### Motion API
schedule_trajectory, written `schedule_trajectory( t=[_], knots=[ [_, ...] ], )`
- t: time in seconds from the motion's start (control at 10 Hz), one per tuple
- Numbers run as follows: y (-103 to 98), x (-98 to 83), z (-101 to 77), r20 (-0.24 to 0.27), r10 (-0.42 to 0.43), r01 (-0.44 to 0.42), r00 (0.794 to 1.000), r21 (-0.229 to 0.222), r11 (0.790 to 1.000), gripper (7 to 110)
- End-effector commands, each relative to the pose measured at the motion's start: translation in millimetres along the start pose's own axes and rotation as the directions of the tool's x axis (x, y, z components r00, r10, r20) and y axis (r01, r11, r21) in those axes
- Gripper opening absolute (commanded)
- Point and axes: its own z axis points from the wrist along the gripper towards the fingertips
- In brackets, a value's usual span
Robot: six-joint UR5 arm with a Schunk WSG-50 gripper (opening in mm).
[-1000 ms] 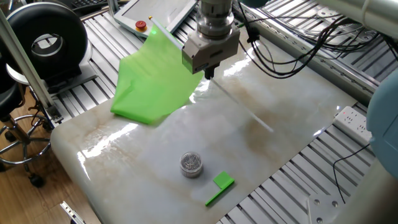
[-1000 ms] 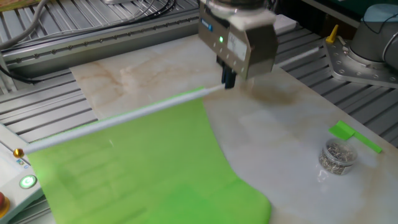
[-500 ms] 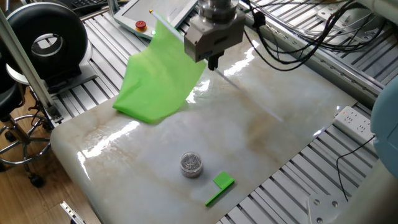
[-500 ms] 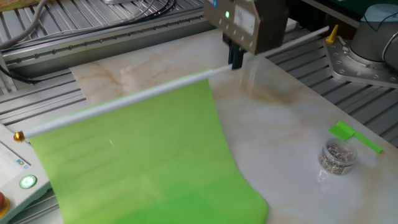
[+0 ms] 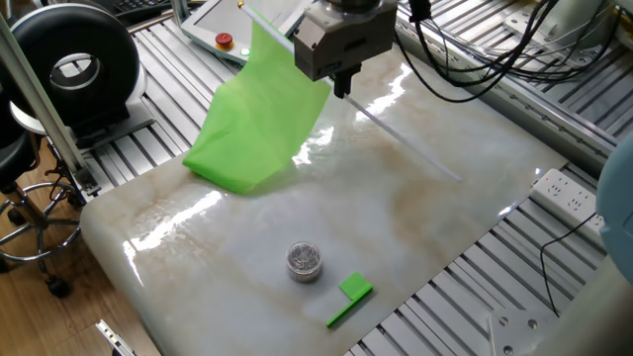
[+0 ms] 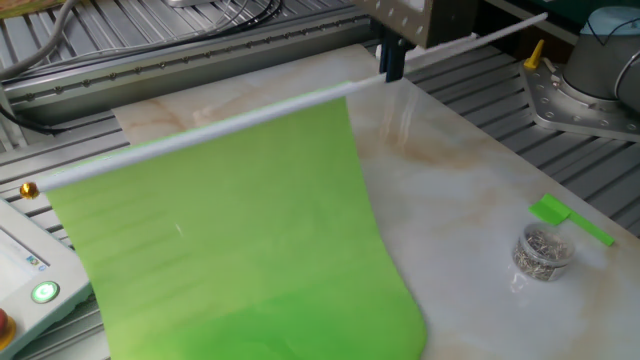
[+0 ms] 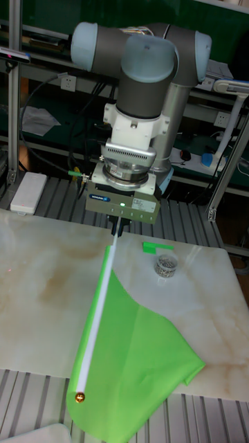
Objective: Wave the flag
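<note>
Over the last second the gripper is climbing and drifting toward the far edge of the table, and it is carrying the flag up with it: in both fixed views the white stick is sitting higher in the picture than it was, and the green sheet is hanging from it with more of its length lifted off the marble, though its lower hem looks to be still trailing near the tabletop. The fingers are pinched close together on the stick, just past the inner edge of the sheet, so the grip is holding the flag by its bare handle end while the gold-tipped far end is pointing out over the table's edge. In the tall fixed view the stick is slanting down and away from the gripper, with the sheet draping off one side. The small tin of metal bits and the green block are lying well apart from all this, near the opposite edge. Judging by the steady lift and sideways travel, the waving is probably under way, or at least the flag is being raised clear for a swing; what the motion needs now is a reversal of direction so the sheet is swept back.
</note>
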Motion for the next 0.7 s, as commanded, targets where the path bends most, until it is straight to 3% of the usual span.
schedule_trajectory(
  t=[0.0,0.4,0.6],
  knots=[
    [8,3.5,-10.3,-0.003,0.01,-0.01,1.0,-0.018,1.0,7],
    [7,-0.3,-2.7,-0.01,0.015,-0.015,1.0,-0.01,1.0,7],
    [8,-9.0,-2.8,0.025,0.018,-0.017,1.0,-0.016,1.0,7]
  ],
)
